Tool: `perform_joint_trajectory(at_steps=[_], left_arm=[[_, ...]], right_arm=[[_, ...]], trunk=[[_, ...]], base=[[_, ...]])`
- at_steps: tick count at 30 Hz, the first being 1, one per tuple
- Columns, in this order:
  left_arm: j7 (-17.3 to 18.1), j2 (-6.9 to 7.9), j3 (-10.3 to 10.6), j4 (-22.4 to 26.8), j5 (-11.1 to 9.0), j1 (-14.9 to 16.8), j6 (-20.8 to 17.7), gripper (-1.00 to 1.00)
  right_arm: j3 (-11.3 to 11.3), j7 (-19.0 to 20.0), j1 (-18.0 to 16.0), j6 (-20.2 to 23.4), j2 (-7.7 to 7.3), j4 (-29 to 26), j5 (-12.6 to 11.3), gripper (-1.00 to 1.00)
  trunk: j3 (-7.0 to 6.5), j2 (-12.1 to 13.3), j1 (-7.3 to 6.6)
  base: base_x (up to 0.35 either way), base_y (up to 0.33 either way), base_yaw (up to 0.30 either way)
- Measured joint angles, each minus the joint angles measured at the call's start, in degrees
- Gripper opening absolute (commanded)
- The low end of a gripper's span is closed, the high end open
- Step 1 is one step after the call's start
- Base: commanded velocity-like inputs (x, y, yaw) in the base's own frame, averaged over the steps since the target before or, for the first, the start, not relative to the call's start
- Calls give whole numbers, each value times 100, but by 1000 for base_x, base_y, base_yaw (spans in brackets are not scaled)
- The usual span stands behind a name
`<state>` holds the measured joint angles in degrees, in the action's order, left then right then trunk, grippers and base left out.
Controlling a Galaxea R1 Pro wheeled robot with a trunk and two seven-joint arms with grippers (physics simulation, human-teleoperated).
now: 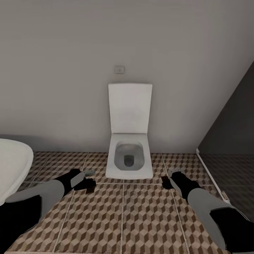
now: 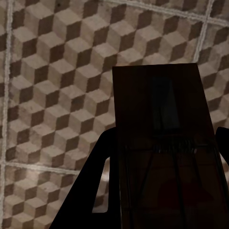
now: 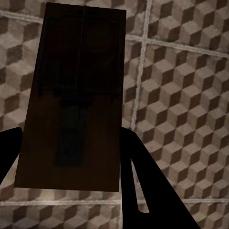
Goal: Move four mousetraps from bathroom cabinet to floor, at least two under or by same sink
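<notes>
Mousetraps (image 2: 162,143) (image 3: 74,95) lie lengthwise along each tool's (image 2: 164,186) (image 3: 71,162) fingers, both clamped above the bathroom floor (image 1: 123,218).

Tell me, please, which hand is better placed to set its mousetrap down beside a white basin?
Probably the left hand: it holds a mousetrap over the bathroom floor, nearer the white basin at the view's left. The right hand is to the right of the toilet.

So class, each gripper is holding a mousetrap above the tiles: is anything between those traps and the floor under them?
Nothing visible: under the left mousetrap and right mousetrap lies only patterned floor.
</notes>
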<state>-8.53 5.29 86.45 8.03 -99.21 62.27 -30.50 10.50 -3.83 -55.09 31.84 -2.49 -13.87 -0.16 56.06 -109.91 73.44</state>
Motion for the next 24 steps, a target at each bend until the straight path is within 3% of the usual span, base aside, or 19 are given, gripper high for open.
perform_joint_trajectory(at_steps=[24], left_arm=[[9,-9,0,0,6,0,0,-100]], right_arm=[[-11,24,0,9,-22,0,-7,-100]], trunk=[[431,-963,527]], base=[[0,0,0]])
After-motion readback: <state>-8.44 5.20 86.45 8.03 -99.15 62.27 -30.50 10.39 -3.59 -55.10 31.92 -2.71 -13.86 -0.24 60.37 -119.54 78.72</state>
